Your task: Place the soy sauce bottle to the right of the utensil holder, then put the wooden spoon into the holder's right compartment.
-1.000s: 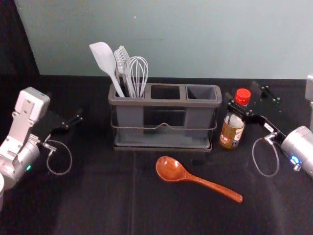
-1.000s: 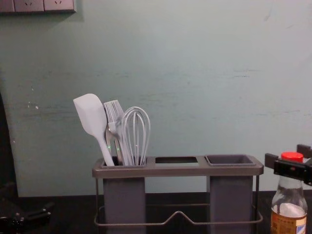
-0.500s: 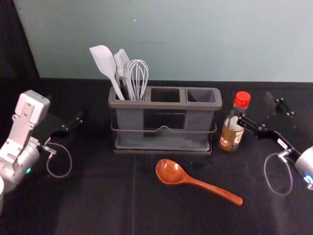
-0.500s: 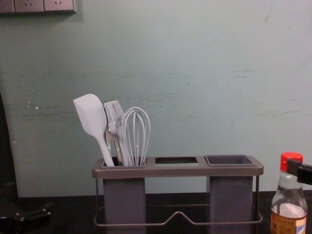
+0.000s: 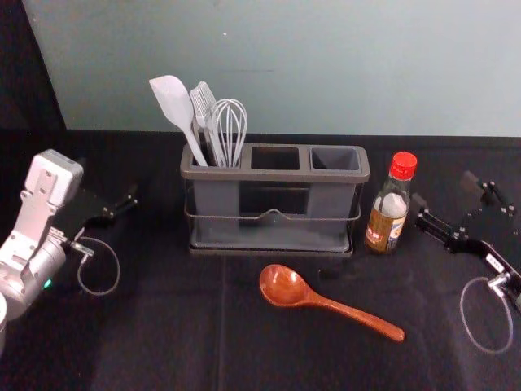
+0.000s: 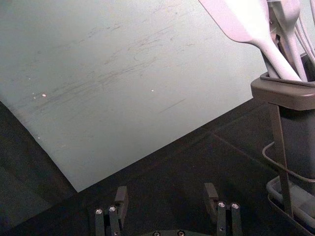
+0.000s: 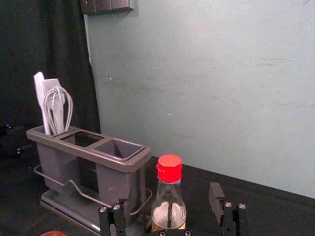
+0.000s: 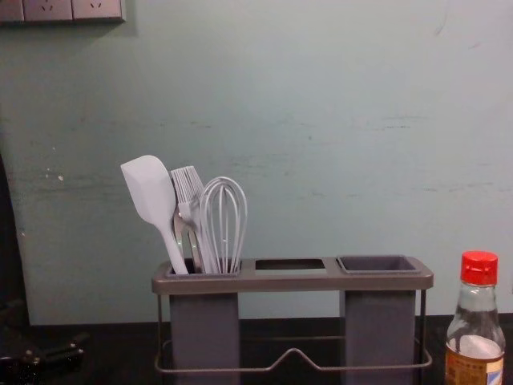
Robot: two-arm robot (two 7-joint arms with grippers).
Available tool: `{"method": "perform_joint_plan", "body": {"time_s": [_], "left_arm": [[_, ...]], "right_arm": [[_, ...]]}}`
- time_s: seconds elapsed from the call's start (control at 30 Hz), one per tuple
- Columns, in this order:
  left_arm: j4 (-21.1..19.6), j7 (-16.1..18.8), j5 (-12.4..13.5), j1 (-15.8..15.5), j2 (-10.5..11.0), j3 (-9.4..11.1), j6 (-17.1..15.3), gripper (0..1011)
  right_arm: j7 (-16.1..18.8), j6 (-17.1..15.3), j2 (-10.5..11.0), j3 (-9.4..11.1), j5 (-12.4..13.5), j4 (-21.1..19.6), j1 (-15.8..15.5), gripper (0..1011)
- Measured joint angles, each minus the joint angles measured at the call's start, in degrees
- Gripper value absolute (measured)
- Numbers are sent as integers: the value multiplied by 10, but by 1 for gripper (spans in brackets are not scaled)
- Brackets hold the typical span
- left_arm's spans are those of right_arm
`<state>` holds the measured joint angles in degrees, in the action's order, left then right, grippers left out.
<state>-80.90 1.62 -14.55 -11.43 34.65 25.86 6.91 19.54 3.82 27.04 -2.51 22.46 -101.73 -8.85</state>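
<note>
The soy sauce bottle [image 5: 389, 208] with a red cap stands upright just right of the grey utensil holder [image 5: 273, 241], a small gap between them. My right gripper [image 5: 443, 191] is open, right of the bottle and apart from it. From the right wrist, the bottle [image 7: 169, 196] appears beyond the open right gripper [image 7: 169, 202]. The wooden spoon [image 5: 330, 303] lies in front of the holder, bowl to the left, handle slanting toward the front right. My left gripper [image 5: 116, 195], parked left of the holder, shows open in its wrist view [image 6: 166, 194].
A white spatula [image 5: 173, 102], a brush and a whisk [image 5: 229, 130] rise from the holder's left compartment. Its right compartment [image 5: 335, 158] has nothing in it. A pale wall stands behind the black-covered table [image 5: 146, 342].
My right gripper has opened and backed off to the right, away from the bottle, leaving the chest view. The bottle stays upright where it was; spoon, holder and left arm are still.
</note>
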Motion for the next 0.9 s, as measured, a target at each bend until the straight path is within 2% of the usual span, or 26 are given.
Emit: {"method": "perform_joint_plan", "body": {"time_s": [0.4,0.73,0.9], "left_arm": [[0,0,0,0,0,0,0,1005],[0,0,0,0,0,0,0,1005],[0,0,0,0,0,0,0,1005]], "right_arm": [[8,9,15,14,-5,-37,-50,1002],[35,10,50,17,-22,-58,-78,1003],[52,0,72,9,-28,-65,-84,1003]]}}
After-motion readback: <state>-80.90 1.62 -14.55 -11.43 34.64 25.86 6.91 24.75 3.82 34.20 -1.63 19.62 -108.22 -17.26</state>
